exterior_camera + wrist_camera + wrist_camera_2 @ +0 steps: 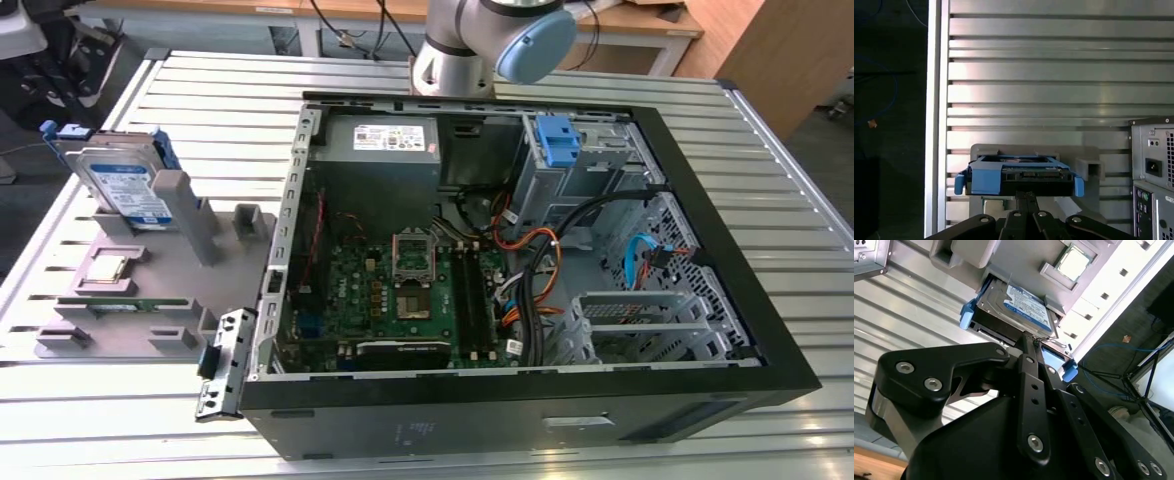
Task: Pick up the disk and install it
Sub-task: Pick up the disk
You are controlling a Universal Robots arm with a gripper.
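The disk (127, 185) is a silver-grey drive with a white-and-blue label and blue carrier rails. It stands on edge in a grey fixture (180, 295) at the exterior view's left. The second wrist view shows the disk (1021, 305) label side up. The first wrist view shows the disk (1019, 175) end on. My gripper (1028, 344) (1026, 196) is shut, its black fingers pressed together with nothing between them. The fingertips point at the disk's near edge, and I cannot tell whether they touch it.
An open computer case (781, 350) lies on the slatted metal table (134, 420), showing the motherboard (414, 290), cables and a blue bracket (558, 140) at a drive bay. A small square chip (107, 268) (1074, 262) rests on the fixture. The arm's base (461, 45) stands behind the case.
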